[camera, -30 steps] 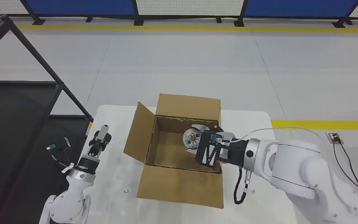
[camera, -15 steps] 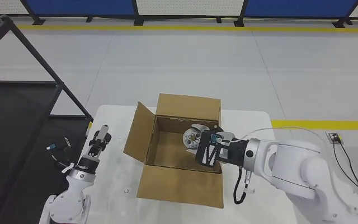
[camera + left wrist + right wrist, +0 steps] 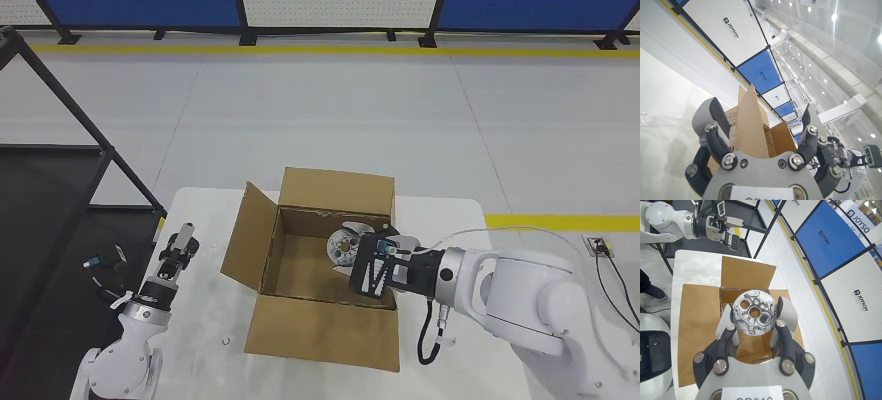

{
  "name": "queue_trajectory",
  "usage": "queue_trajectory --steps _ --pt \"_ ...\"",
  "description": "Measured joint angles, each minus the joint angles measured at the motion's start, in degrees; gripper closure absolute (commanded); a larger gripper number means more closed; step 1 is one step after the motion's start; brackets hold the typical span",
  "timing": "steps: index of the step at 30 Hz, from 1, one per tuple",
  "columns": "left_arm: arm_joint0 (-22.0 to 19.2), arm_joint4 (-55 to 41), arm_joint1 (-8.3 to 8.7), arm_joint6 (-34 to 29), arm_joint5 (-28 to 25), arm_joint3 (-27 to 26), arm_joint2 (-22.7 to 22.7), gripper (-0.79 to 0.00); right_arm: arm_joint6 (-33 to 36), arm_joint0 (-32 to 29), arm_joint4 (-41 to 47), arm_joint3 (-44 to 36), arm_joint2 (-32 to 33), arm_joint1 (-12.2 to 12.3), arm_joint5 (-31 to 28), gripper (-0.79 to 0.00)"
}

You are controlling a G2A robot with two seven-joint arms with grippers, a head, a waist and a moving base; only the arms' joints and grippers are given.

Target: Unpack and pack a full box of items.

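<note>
**A:** Where's the part rn?

**B:** The right gripper (image 3: pixel 755 309) has its jaws clamped on the rim of the cast metal disc (image 3: pixel 754 315). It's held above the open cardboard box (image 3: pixel 320 335), toward the box's far-right corner.

**A:** How do we do this well?

**B:** Our call: keep the disc level, move it straight up or down, and stay off the box walls. It's a rim-only grip and the part looks heavy, so go slow w/ no twisting.

**A:** Left side?

**B:** The left gripper (image 3: pixel 181 247) has its jaws wide w/ nothing in them. It's outside the box, beside the left flap (image 3: pixel 245 235). We could use it to steady the box if it slides.

**A:** What can't we see?

**B:** The disc and fingers hide part of the box floor, so we can't tell if anything lies under there. We also can't tell whether the disc is going in or coming out.
</note>
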Motion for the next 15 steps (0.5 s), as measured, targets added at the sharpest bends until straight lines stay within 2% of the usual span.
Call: queue_trajectory --steps 11,15 --pt "0.0 0.0 0.00 0.0 0.0 0.0 0.0 -0.785 -0.3 -0.3 0.1 0.2 -0.3 0.0 -0.1 0.000" --pt "0.0 0.0 0.00 0.0 0.0 0.0 0.0 -0.785 0.3 1.1 0.2 3.1 -3.9 -0.9 1.0 0.000"
